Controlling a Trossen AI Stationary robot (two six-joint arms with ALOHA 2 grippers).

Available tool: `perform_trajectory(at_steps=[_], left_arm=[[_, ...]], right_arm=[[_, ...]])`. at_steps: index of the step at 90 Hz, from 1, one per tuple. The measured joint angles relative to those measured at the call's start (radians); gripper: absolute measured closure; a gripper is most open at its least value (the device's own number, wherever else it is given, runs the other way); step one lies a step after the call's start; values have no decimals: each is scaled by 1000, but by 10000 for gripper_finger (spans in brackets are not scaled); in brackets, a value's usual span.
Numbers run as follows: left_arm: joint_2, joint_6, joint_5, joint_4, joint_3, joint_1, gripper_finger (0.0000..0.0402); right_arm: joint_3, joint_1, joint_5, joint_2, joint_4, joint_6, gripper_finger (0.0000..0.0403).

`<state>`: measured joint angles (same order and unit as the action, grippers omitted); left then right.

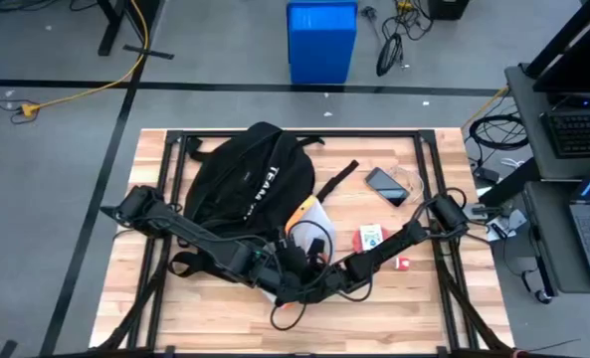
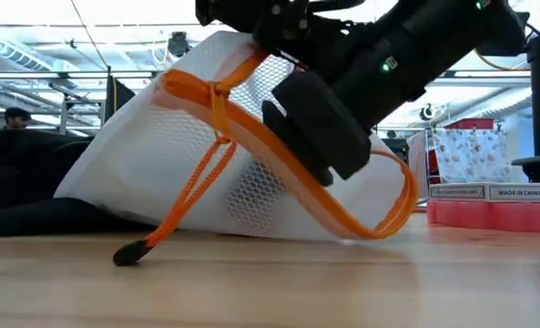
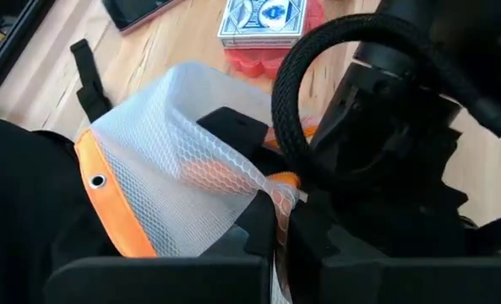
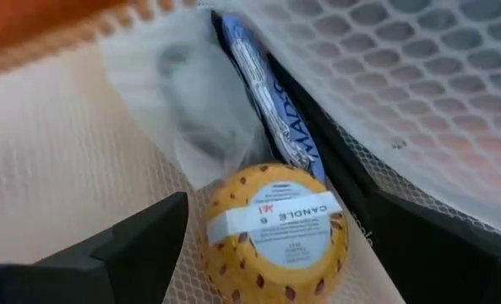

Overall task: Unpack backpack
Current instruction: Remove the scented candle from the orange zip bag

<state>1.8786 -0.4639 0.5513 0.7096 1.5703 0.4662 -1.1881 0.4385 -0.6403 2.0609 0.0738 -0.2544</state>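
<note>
We see both arms stretched low across the table and meeting near its middle front, the left arm reaching in from the left edge and the right arm from the right edge, each lying almost flat. The left gripper sits at the near end of a white mesh pouch with orange trim, and its fingers appear closed on a fold of the mesh, pinching it just beside the orange edging. The right gripper is pushed into the mouth of the same pouch; its two dark fingers stand spread apart on either side of a yellow spotted candle with a white label, not touching it as far as we can tell. Behind the candle inside the pouch lie a clear plastic wrapper and a slim blue-and-white packet. In the low view the pouch is lifted and tilted, with an orange drawstring hanging down to the wood. The backpack lies flat on the far left part of the table, just left of the pouch and beyond both grippers. To the right we see a card box, a small red item and a phone
</note>
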Motion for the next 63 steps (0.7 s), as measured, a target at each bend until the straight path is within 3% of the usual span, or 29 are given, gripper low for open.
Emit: perform_trajectory(at_steps=[29, 63], left_arm=[[-1, -83, 0, 142, 4, 2, 402], [-2, -115, 26, 172, 3, 2, 402]], right_arm=[[1, 19, -16, 0, 32, 16, 51], [1, 12, -13, 0, 5, -32, 51]])
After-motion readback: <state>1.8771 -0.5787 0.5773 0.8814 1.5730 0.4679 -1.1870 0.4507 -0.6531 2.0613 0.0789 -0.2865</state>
